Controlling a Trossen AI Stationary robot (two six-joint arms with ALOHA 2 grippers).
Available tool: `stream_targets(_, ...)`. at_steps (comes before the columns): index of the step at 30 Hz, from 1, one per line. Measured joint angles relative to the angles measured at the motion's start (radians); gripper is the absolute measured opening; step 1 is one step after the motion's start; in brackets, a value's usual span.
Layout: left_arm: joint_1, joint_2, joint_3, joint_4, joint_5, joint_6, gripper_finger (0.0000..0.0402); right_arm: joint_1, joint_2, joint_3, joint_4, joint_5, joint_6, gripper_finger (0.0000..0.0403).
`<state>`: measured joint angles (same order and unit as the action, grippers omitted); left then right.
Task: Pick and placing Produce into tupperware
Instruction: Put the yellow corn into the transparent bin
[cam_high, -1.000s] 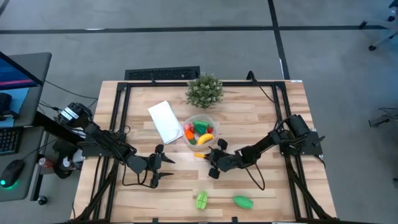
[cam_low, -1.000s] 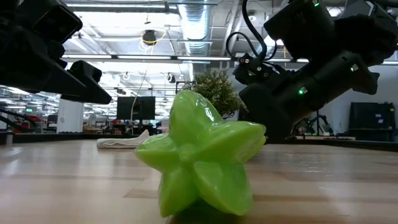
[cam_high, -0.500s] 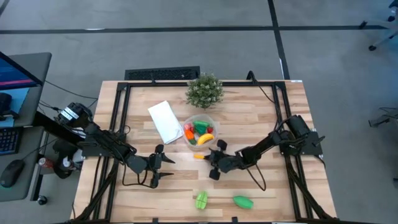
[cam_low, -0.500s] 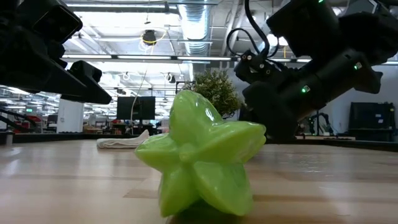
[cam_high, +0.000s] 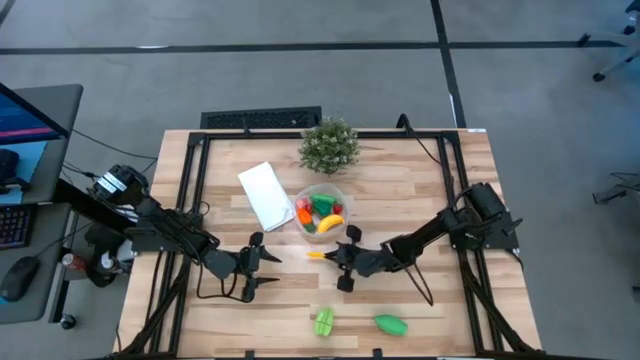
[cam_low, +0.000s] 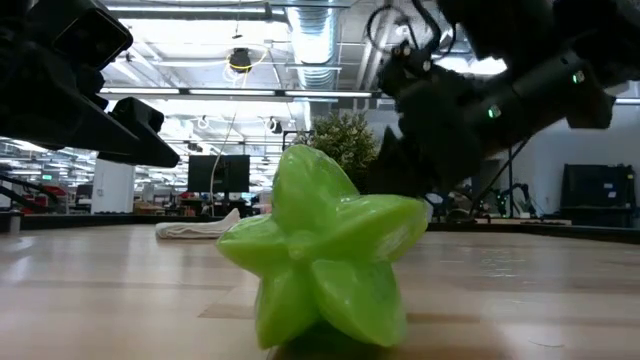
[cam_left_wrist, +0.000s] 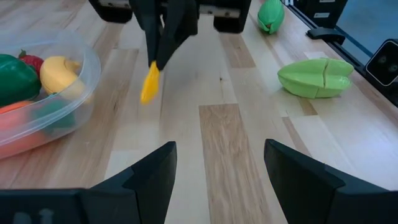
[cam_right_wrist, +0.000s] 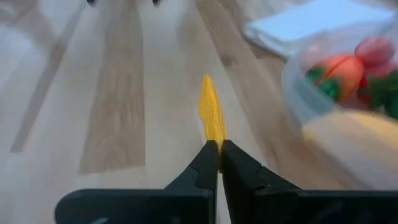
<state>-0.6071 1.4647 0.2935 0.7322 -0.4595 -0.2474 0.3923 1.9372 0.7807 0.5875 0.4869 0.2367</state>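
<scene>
The clear round tupperware (cam_high: 322, 190) stands mid-table with several produce pieces in it: a yellow banana (cam_left_wrist: 59, 73), green and red ones. My right gripper (cam_high: 333, 256) is just near of it, shut on a thin yellow pointed piece (cam_right_wrist: 211, 112). My left gripper (cam_high: 252, 268) waits open to the left, its fingers bare. A green star-shaped fruit (cam_high: 324, 321) and a green oval piece (cam_high: 391, 324) lie on the table near the front edge. My right gripper pinches the yellow piece's near end (cam_right_wrist: 213, 138) between its two fingertips. The fingers slant down from the table's right and lie along the piece, which sticks out ahead of them toward the left. In the left wrist view the piece (cam_left_wrist: 149, 86) hangs clear of the table.
A folded white cloth (cam_high: 265, 195) lies left of the tupperware, and a bushy potted plant (cam_high: 329, 145) stands behind it. Black frame rails (cam_high: 190, 200) run along the table's sides. Bare wood lies between the two grippers and the front pieces.
My right gripper has risen a little and rolled slightly, staying shut. The yellow piece has come up off the table with it and now points toward the table's left.
</scene>
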Motion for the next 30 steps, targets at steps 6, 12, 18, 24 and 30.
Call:
stream_targets(6,0.0,0.0,0.0,0.0,0.0,0.0,0.0233,0.009,-0.073,0.0,-0.009,0.001,-0.078,0.0006)
stream_targets(12,0.0,0.0,0.0,0.0,0.001,-0.008,0.0233,0.0,-0.168,0.001,-0.081,0.053,-0.153,0.0006)
stream_targets(18,-0.001,0.0,0.0,0.016,0.007,-0.011,0.0233,-0.067,-0.25,0.001,-0.154,0.082,-0.22,0.0006)
stream_targets(24,-0.015,0.0,0.001,0.03,0.009,-0.009,0.0233,-0.181,-0.276,0.001,-0.247,0.071,-0.21,0.0006)
stream_targets(30,-0.015,0.0,0.001,0.03,0.008,-0.003,0.0233,-0.266,-0.263,0.001,-0.257,0.007,-0.203,0.0006)
